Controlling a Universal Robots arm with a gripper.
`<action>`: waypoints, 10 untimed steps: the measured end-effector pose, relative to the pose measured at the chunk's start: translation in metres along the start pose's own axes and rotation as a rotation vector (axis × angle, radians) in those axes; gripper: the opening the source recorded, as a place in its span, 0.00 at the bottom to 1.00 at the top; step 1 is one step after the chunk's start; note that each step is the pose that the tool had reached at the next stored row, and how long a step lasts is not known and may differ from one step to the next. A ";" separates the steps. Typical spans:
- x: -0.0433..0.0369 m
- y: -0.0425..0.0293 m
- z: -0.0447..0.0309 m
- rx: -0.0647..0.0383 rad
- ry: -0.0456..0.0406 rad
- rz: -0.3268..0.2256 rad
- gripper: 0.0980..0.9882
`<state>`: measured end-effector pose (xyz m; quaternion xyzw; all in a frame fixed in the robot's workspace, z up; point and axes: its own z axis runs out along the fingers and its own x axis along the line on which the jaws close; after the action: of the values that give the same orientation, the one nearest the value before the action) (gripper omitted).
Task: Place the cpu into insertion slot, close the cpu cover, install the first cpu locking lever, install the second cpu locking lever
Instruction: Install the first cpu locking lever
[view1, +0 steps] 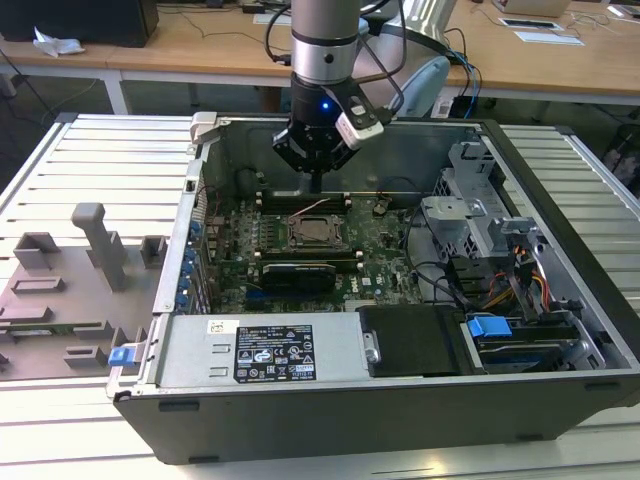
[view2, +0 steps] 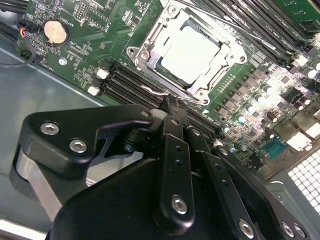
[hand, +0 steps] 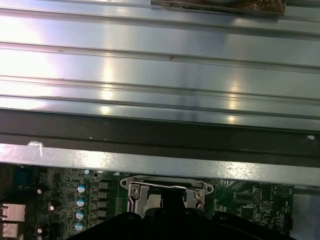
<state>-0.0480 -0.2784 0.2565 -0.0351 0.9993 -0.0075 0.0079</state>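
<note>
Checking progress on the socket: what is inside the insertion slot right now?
The cpu lies in it, its silver top showing through the window of the cpu cover. What lies beneath the chip is hidden.

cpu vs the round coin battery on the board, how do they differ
Shape: the cpu is square, the coin battery is round.
Size: the cpu is clearly larger than the coin battery.
Setting: the cpu sits inside a silver metal frame, while the coin battery sits apart on the green board.
Both are flat, with pale metal tops facing up.
</note>
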 end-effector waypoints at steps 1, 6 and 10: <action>-0.0002 0.0000 0.0002 0.000 0.0000 0.000 0.01; -0.0008 0.0000 0.0009 0.000 0.0000 0.000 0.01; -0.0013 -0.0001 0.0014 0.000 0.0000 0.000 0.01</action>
<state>-0.0467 -0.2784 0.2551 -0.0351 0.9993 -0.0075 0.0079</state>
